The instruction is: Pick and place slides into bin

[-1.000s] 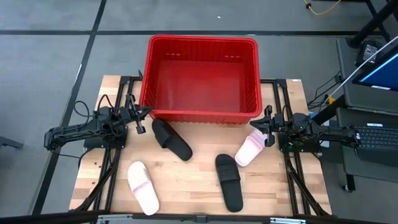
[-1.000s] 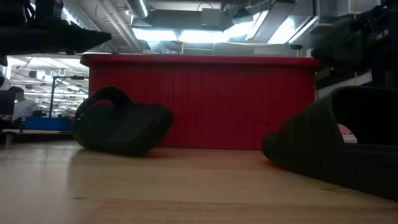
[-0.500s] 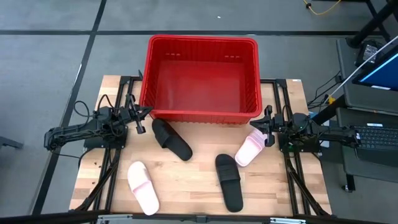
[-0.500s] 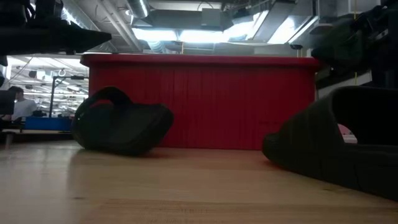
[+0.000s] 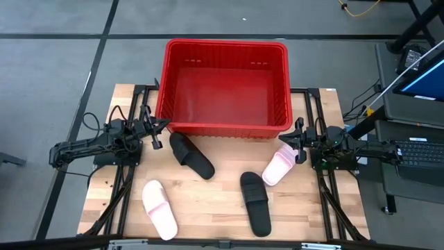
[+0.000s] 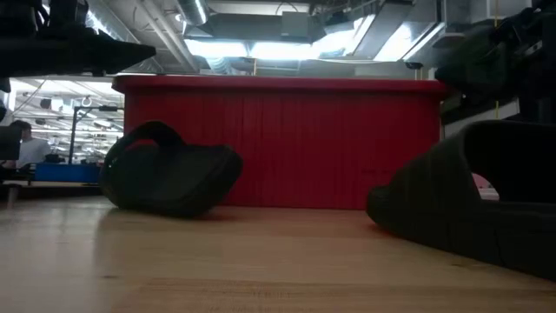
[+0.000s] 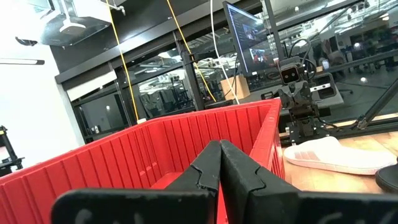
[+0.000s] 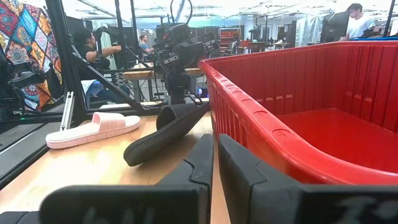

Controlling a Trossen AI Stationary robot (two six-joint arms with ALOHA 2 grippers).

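Note:
The red bin stands at the table's far middle; nothing shows inside it. One black slide lies just in front of it, its far end raised against the bin's wall. A second black slide lies near the front. One pink slide rests flat at the near left, another at the right by my right gripper. My left gripper hovers shut at the bin's near left corner. My right gripper hovers at the near right corner, its fingers together with nothing between them.
Dark rails run along both sides of the wooden table. A desk with a keyboard stands off the right edge. People show in the room beyond. Bare wood lies between the slides.

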